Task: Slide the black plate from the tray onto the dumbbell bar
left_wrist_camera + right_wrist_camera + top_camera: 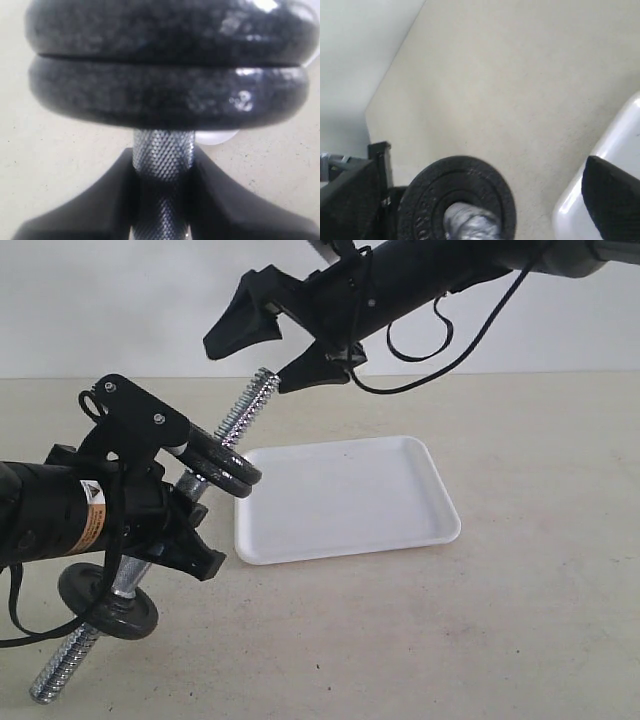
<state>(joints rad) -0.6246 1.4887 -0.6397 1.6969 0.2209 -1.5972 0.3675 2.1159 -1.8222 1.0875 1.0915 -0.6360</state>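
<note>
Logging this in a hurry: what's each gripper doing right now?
Left gripper: shut on the dumbbell bar, at its knurled middle.
Right gripper: open, holding nothing, near the bar's upper end.

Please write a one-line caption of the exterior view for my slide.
Left gripper holds the tilted dumbbell bar with the black plate on it; open right gripper hovers above its top end.

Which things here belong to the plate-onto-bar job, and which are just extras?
Job: dumbbell bar, black plate on its upper end, tray, left gripper, right gripper.
Extras: second plate stacked against it, grey plate on the bar's lower end.
</note>
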